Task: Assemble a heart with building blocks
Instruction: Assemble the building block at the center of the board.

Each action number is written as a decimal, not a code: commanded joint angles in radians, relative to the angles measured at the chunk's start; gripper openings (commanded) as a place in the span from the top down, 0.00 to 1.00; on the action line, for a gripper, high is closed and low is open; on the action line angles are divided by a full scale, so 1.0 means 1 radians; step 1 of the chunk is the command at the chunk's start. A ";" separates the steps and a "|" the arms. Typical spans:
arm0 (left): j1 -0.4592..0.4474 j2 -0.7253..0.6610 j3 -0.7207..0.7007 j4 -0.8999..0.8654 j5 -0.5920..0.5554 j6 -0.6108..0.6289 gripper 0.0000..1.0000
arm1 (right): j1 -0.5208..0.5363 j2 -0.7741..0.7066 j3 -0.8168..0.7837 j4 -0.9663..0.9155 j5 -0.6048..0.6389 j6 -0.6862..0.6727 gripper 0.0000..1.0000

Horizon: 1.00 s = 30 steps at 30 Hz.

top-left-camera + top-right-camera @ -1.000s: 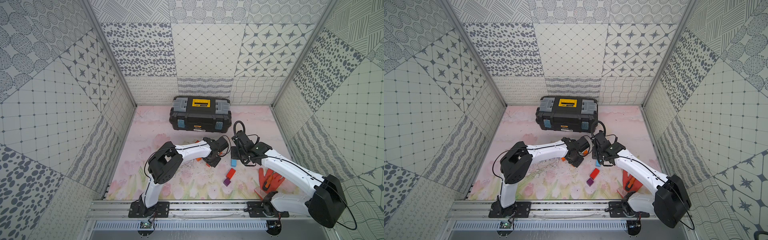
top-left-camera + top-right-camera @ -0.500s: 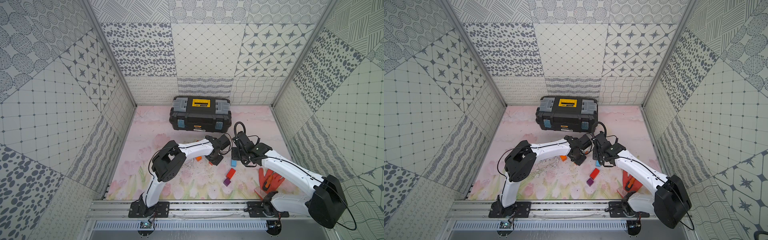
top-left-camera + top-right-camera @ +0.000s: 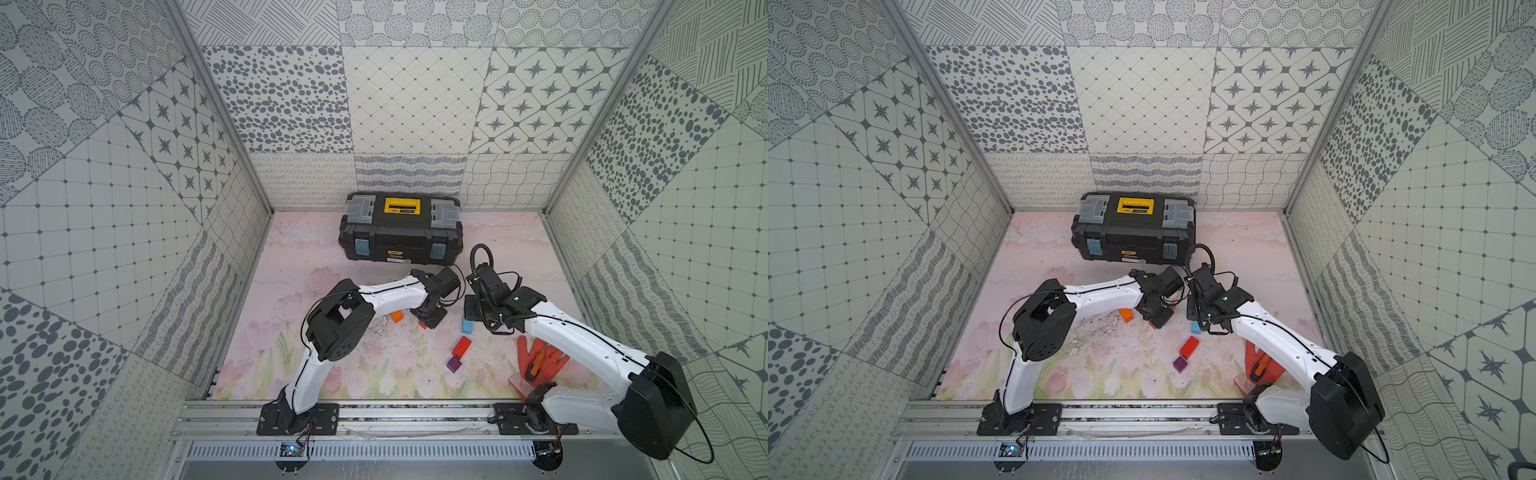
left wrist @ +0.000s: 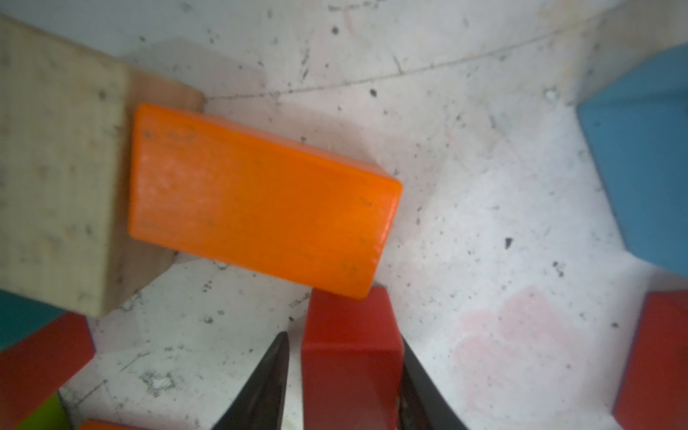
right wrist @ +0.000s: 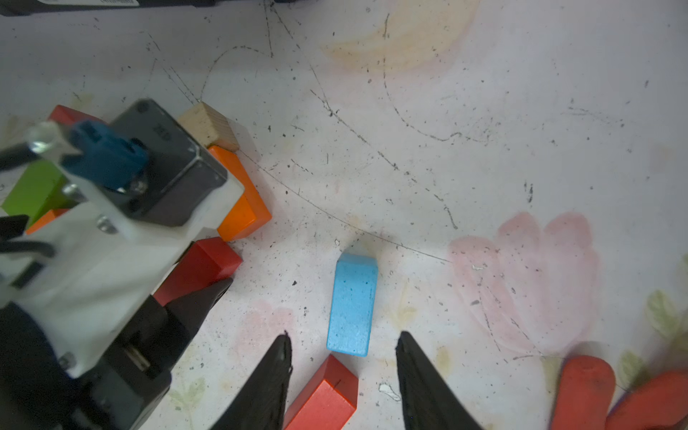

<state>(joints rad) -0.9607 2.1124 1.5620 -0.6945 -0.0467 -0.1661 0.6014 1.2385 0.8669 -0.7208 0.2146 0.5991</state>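
My left fingers (image 4: pixel 268 391) sit slack either side of the red block (image 4: pixel 350 357), a sliver of gap on one side; its end touches the orange block (image 4: pixel 260 201) on the worktop (image 5: pixel 484 149); my right fingers (image 5: pixel 268 383) hang parted, empty, by the light blue block (image 5: pixel 352 305).

Top views look down over the whole table (image 3: pixel 291 257); close wrist views share the orange block (image 4: pixel 260 201).

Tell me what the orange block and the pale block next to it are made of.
Orange block: likely wood under smooth, slightly glossy orange paint; faint grain and scuffs show through. Pale block: bare, unpainted wood with a matte look; grain lines and dirt specks are visible.
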 commanded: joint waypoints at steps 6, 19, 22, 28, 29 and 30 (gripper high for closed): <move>0.005 -0.015 0.012 0.002 -0.023 0.016 0.75 | -0.009 -0.016 -0.003 0.024 -0.006 0.004 0.51; 0.013 0.025 0.058 -0.005 -0.017 0.021 0.77 | -0.011 -0.011 0.003 0.017 -0.004 -0.008 0.52; 0.013 0.030 0.063 -0.008 -0.018 0.022 0.76 | -0.011 -0.011 0.002 0.017 -0.003 -0.010 0.51; 0.012 0.026 0.055 -0.007 -0.031 0.019 0.56 | -0.012 -0.011 0.001 0.018 -0.008 -0.010 0.51; 0.013 0.023 0.054 -0.004 -0.031 0.017 0.54 | -0.013 -0.013 0.001 0.019 -0.008 -0.010 0.51; 0.012 0.020 0.050 -0.002 -0.030 0.017 0.53 | -0.012 -0.012 0.001 0.018 -0.009 -0.010 0.50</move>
<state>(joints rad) -0.9535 2.1372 1.6093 -0.6872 -0.0616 -0.1551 0.5934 1.2385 0.8669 -0.7212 0.2096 0.5938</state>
